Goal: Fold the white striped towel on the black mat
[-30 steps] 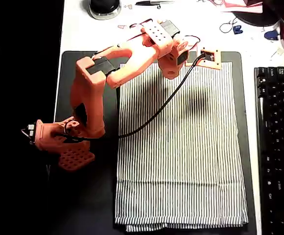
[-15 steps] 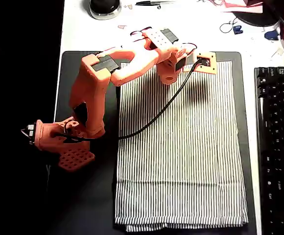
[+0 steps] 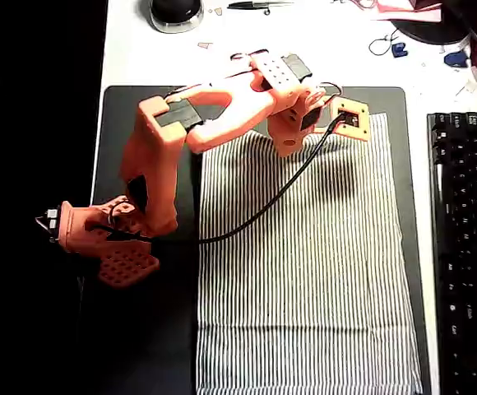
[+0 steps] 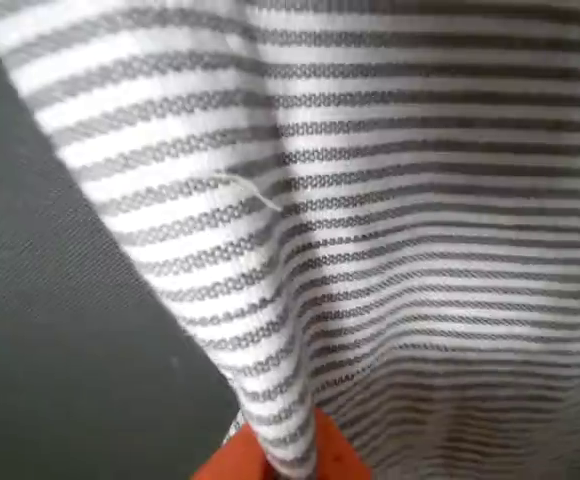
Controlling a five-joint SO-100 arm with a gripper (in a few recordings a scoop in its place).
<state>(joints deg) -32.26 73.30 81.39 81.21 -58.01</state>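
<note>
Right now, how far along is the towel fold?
Early stage. Done: the gripper is at the far edge of the white striped towel, and the wrist view shows cloth draped in front of an orange finger, lifted off the black mat. In hand: raising that edge. Left: most of the towel lies flat and unfolded, so the whole fold-over remains.

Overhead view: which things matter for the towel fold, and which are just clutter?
Job:
- towel, top edge lifted, cloth hanging over an orange finger in the wrist view
- mat
- gripper

Clutter:
- keyboard, right of the mat
- round dark object, top
- small bits on the desk, top right
</note>
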